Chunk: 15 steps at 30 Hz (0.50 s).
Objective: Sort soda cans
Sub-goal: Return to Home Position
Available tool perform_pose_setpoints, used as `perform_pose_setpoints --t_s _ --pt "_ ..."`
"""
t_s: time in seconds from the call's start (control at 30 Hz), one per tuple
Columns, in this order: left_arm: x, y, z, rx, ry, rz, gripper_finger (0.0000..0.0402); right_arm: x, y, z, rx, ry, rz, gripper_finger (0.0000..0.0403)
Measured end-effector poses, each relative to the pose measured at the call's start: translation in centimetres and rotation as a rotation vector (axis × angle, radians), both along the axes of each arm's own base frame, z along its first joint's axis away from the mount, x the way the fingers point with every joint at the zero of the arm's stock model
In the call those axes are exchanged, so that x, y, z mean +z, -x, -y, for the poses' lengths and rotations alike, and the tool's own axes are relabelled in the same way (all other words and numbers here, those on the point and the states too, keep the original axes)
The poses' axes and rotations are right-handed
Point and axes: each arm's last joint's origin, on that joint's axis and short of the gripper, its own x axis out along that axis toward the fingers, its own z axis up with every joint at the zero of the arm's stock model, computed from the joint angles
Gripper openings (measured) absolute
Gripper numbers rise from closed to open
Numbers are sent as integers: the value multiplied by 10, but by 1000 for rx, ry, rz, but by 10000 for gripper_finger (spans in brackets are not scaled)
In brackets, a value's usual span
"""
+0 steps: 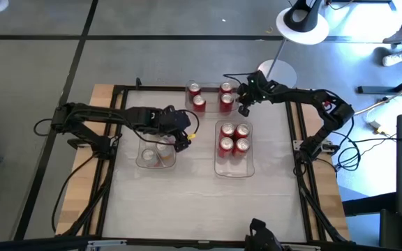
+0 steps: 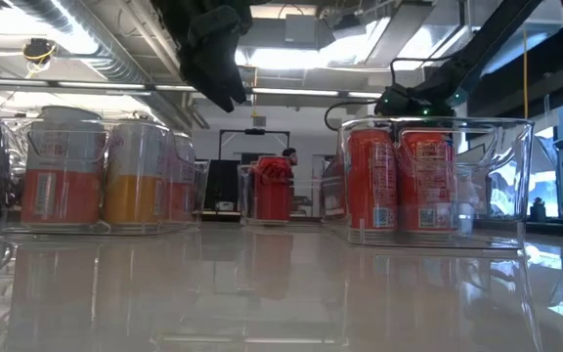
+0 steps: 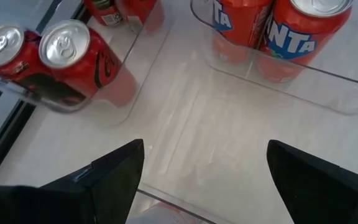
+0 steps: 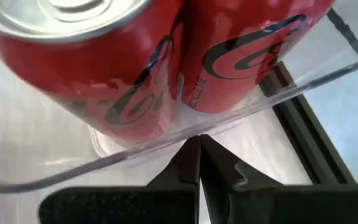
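Observation:
Red soda cans [image 1: 199, 103] stand in a clear bin [image 1: 211, 84] at the far edge. Several orange-red cans [image 1: 234, 139] fill a second clear bin [image 1: 234, 169] right of centre. Pale and orange cans [image 2: 96, 176] stand in a third bin [image 1: 145, 162] left of centre. My right gripper [image 4: 199, 142] is shut, its tips at the far bin's right wall, just in front of two red cans [image 4: 129, 74]. My left gripper [image 3: 205, 165] hangs open above the left bin [image 3: 166, 208], nothing between its fingers. My right gripper's shut fingertips [image 4: 191, 155] meet the far bin's clear wall at its rim [image 4: 241, 115], slanting down from the table's right side. Whether they press against the wall or only stand at it, I cannot tell. The bin rests flat on the table.
A black frame [image 1: 300, 139] runs round the white table top. Bare table lies near the front edge [image 1: 201, 209] and between the bins. Cables [image 1: 347, 150] trail off the right arm's base.

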Motion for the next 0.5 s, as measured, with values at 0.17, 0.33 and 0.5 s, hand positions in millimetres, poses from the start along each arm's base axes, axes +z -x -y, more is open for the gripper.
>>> perform_pose_setpoints --t_s 0.17,0.33,0.5 --pt "0 0 0 -8 -7 -4 327 -2 -16 -7 52 7 59 9" --pt "0 0 0 -9 -7 -5 327 1 -32 -19 124 35 110 9" --pt "0 0 0 -8 -7 -5 327 6 -37 -20 99 101 120 9"
